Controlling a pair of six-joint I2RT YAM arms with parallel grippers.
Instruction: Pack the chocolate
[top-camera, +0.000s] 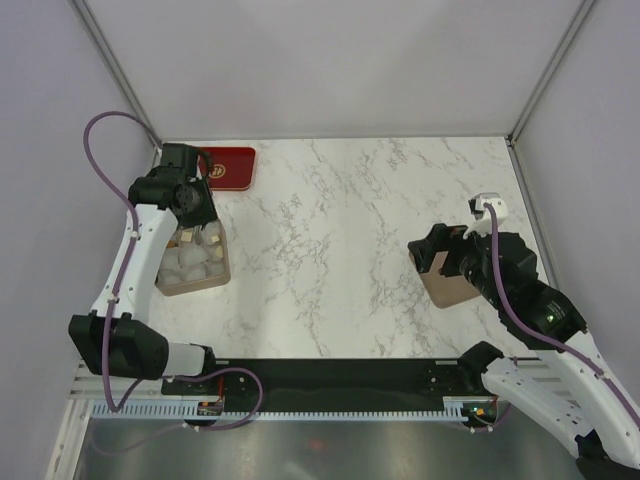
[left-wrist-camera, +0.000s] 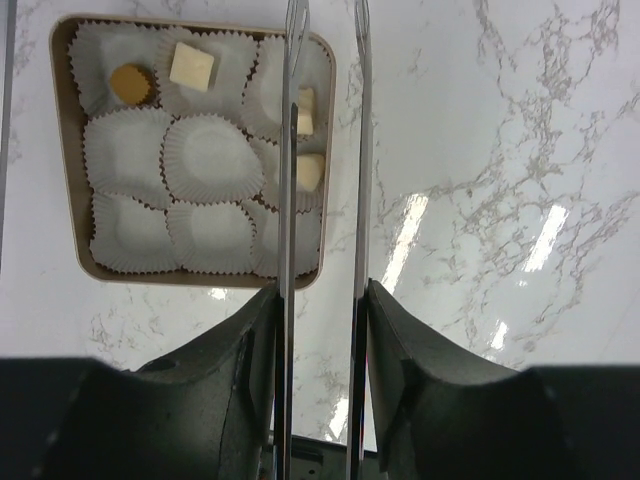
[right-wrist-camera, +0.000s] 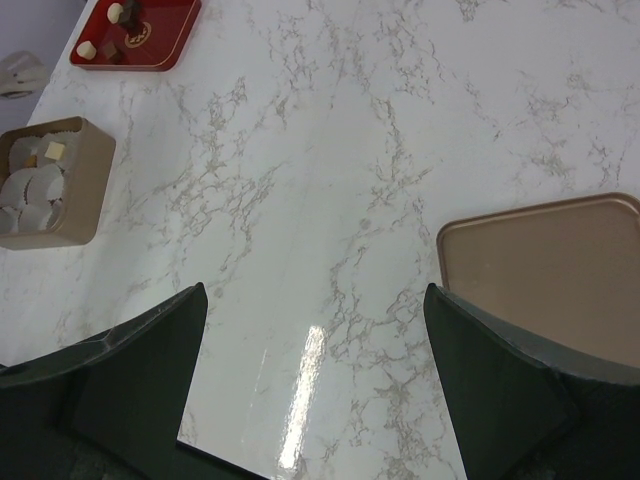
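At the 9 o'clock side of the marble table (top-camera: 350, 220), the left gripper (left-wrist-camera: 327, 30) hangs over the open box (left-wrist-camera: 62, 140) of paper cups. Its two thin metal blades stand a little apart, with bare marble visible between them. Nothing is seen clamped, though the very tips run off the wrist view.

**Chocolate in the box:** The chocolate (left-wrist-camera: 192, 66) is partly packed.
- A cream square and a brown round piece (left-wrist-camera: 130, 83) sit in cups at the box's 11 to 12 o'clock corner.
- Two more cream pieces (left-wrist-camera: 308, 170) lie in cups along its 3 o'clock side, just beside one blade.
- Four cups show empty, and one is partly hidden behind the blade.

**Chocolate not yet packed:** At least two cream pieces (right-wrist-camera: 87, 48) remain on the red tray (top-camera: 238, 158).

**Relation governing the next move:**
- In the top view the tray lies at about 12 to 1 o'clock from the left gripper, just beyond the box's far edge.
- From the right gripper (right-wrist-camera: 315, 320) the tray lies at about 10 o'clock, well apart across the table. The left arm is clearly the nearer.
- The pieces are squat, with no long axis to speak of, so blade alignment matters less than centring.

**Right arm:** The right gripper's jaws are wide apart and hold nothing. It hovers at the 3 o'clock side, near the flat tan lid (right-wrist-camera: 540, 270).

**Judgement:** Packing is about midway, and a further fetch from the tray by the left arm appears due.
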